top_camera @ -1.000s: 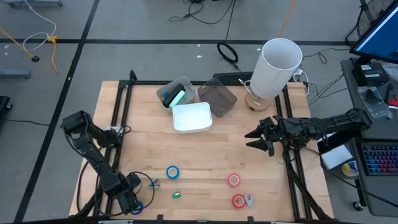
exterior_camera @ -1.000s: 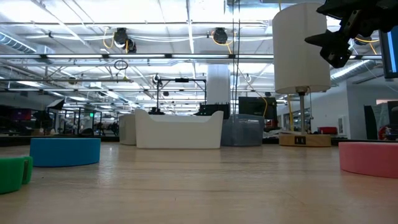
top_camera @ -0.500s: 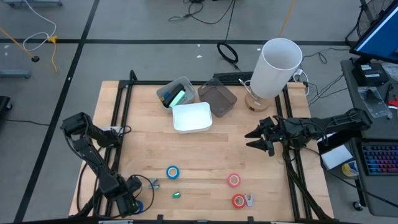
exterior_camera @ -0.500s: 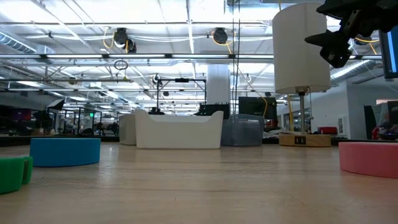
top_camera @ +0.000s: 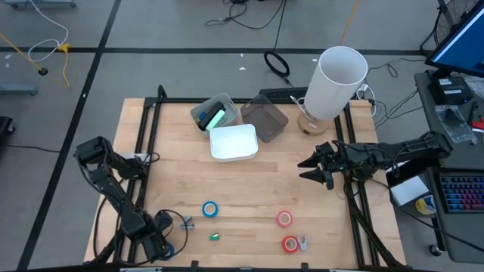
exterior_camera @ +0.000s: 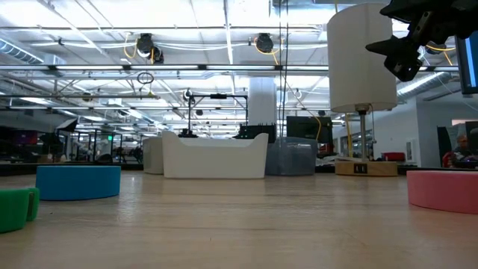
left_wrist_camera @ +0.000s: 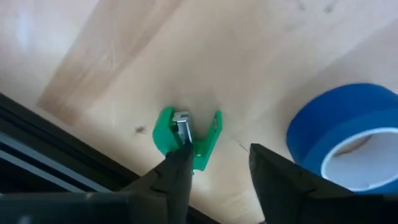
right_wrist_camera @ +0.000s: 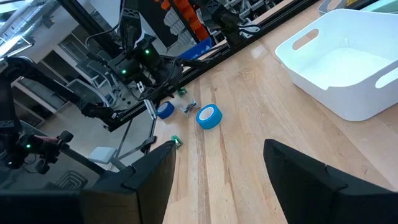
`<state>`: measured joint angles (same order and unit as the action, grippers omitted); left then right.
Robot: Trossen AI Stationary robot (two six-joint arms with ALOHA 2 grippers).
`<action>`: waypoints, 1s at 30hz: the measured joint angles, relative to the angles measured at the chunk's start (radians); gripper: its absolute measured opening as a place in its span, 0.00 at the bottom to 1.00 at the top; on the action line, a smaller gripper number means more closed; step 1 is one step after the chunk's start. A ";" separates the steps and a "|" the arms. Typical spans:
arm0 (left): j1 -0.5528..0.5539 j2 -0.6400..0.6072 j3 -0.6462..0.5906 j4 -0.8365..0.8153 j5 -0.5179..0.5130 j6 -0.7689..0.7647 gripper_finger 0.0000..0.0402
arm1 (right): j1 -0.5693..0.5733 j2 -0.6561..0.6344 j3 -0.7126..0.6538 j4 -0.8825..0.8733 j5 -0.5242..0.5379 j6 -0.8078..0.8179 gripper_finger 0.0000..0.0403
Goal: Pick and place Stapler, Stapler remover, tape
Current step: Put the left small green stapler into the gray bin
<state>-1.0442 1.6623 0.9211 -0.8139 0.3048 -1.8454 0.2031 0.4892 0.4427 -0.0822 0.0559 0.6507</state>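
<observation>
The left gripper [left_wrist_camera: 217,171], fingers parted and empty, hovers low over a small green staple remover [left_wrist_camera: 186,134] just ahead of its tips. A blue tape roll [left_wrist_camera: 348,140] sits beside it. The remover looks light and rigid; pinching across its narrow body seems best.

You have a white bin [top_camera: 234,142] mid-table between a grey bin [top_camera: 213,112] of coloured items and a dark translucent container [top_camera: 265,119], a tall white cylinder [top_camera: 336,81] on a wooden base [top_camera: 310,123] at the far right corner
</observation>
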 joint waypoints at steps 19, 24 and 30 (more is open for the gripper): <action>0.030 0.003 -0.007 -0.068 -0.065 -0.002 0.04 | 0.000 0.000 0.000 0.000 0.000 -0.004 0.59; 0.048 0.003 -0.007 -0.067 -0.081 -0.002 0.01 | 0.000 0.000 0.000 0.000 0.000 -0.001 0.59; 0.070 -0.008 -0.007 -0.064 -0.107 0.003 0.11 | 0.000 0.000 0.000 0.000 0.000 0.000 0.59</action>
<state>-0.9741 1.6539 0.9138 -0.8782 0.1977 -1.8421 0.2029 0.4889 0.4427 -0.0818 0.0560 0.6502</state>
